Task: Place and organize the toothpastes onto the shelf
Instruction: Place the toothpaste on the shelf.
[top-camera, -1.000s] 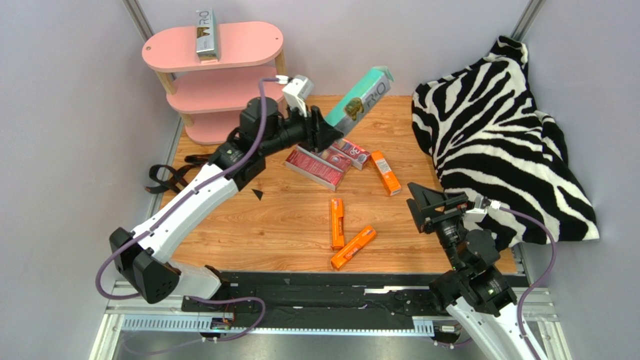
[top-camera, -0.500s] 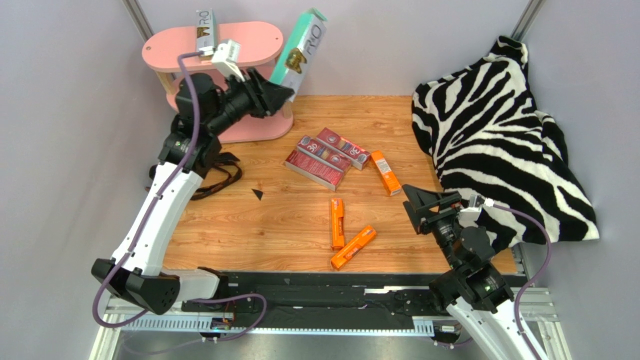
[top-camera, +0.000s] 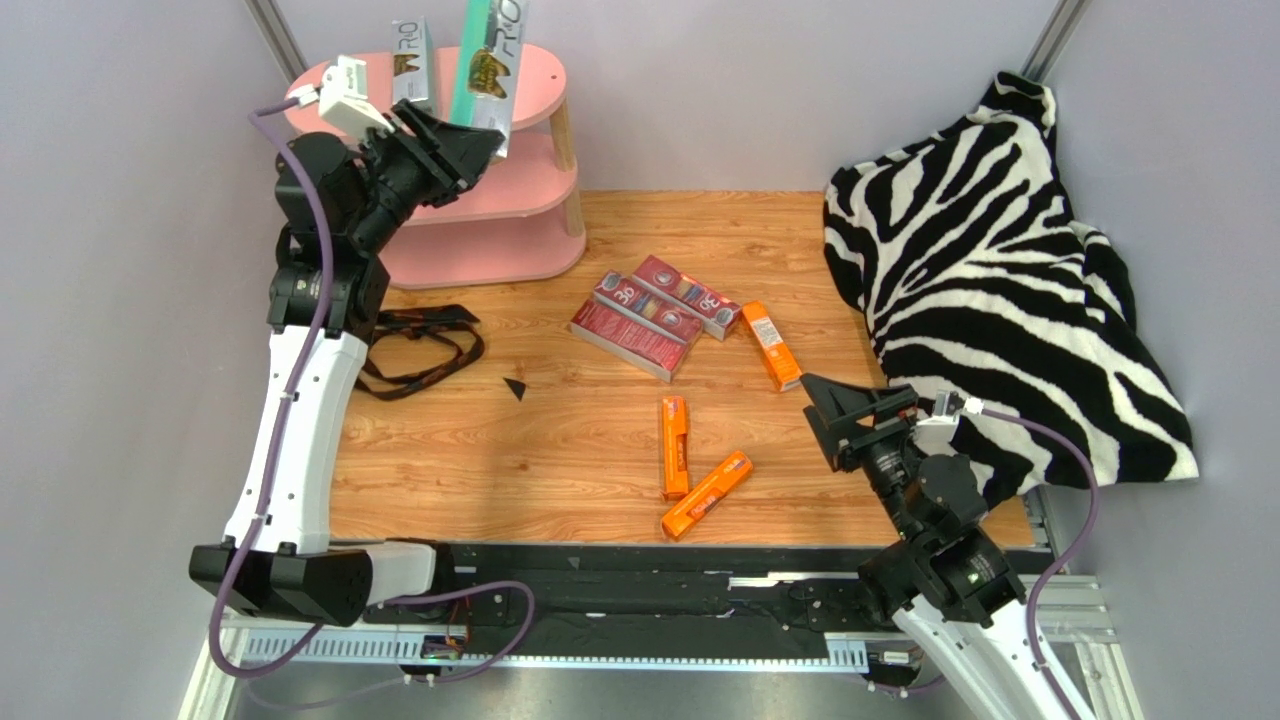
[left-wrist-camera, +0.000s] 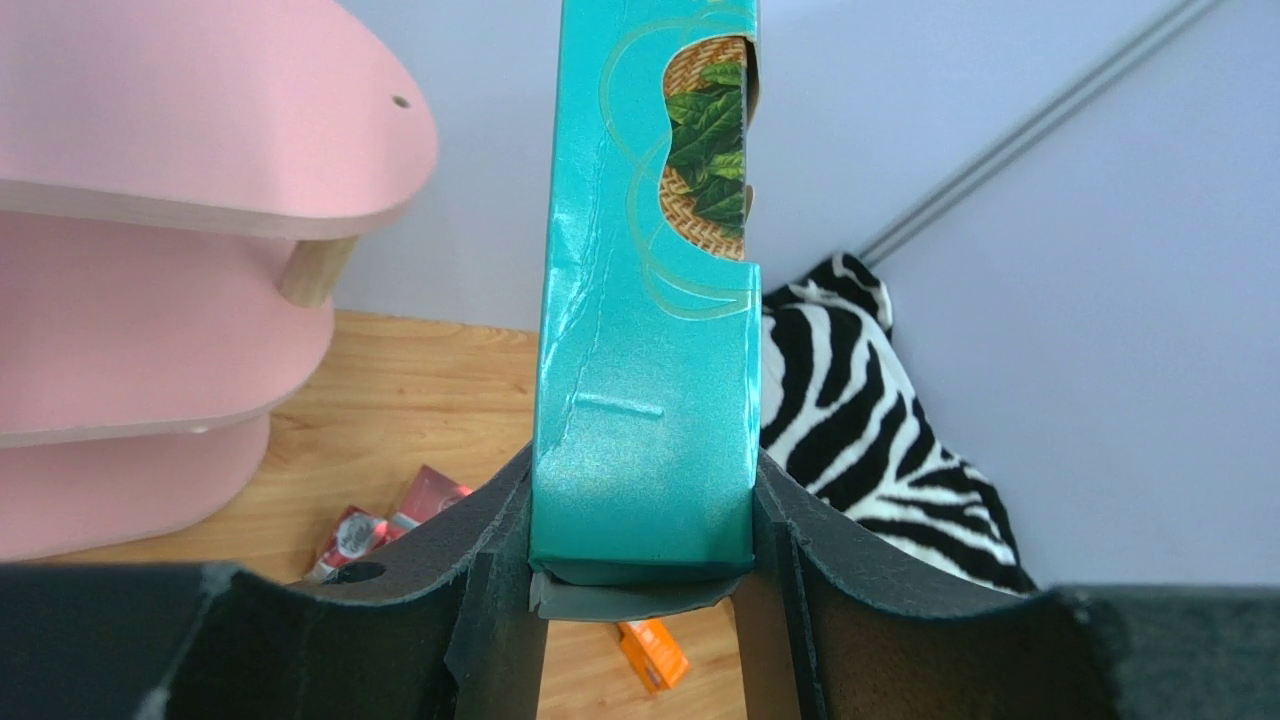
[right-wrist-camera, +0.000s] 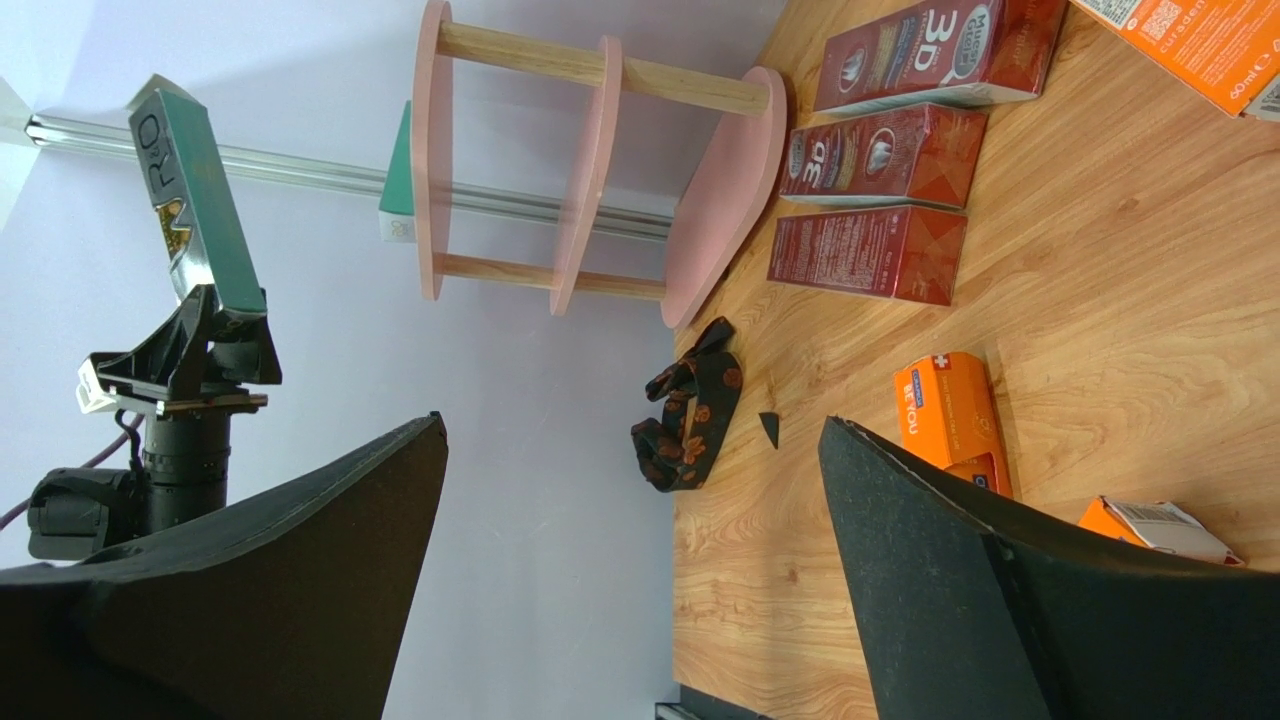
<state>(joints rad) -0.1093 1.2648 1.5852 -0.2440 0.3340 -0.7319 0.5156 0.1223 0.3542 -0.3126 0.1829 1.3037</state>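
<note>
My left gripper (top-camera: 463, 144) is shut on the bottom end of a teal and silver-grey toothpaste carton (top-camera: 493, 57), (left-wrist-camera: 646, 300). The carton is held nearly level over the top board of the pink shelf (top-camera: 526, 90). A second silver-grey carton (top-camera: 409, 63) lies on that top board, just left of the held one. Three dark red cartons (top-camera: 634, 333) lie side by side at the table's middle, and three orange ones (top-camera: 769, 345), (top-camera: 675, 446), (top-camera: 706, 495) lie nearer me. My right gripper (top-camera: 845, 420) hovers open and holds nothing, right of the orange cartons.
A zebra-print cloth (top-camera: 992, 270) is heaped at the right side. A black strap (top-camera: 413, 338) lies on the wood in front of the shelf, with a small black scrap (top-camera: 514, 389) beside it. Grey walls close in the back and both sides.
My left arm has swung the held carton left and up, from over the table past the shelf's right end to above the top board. The right arm has barely moved.
</note>
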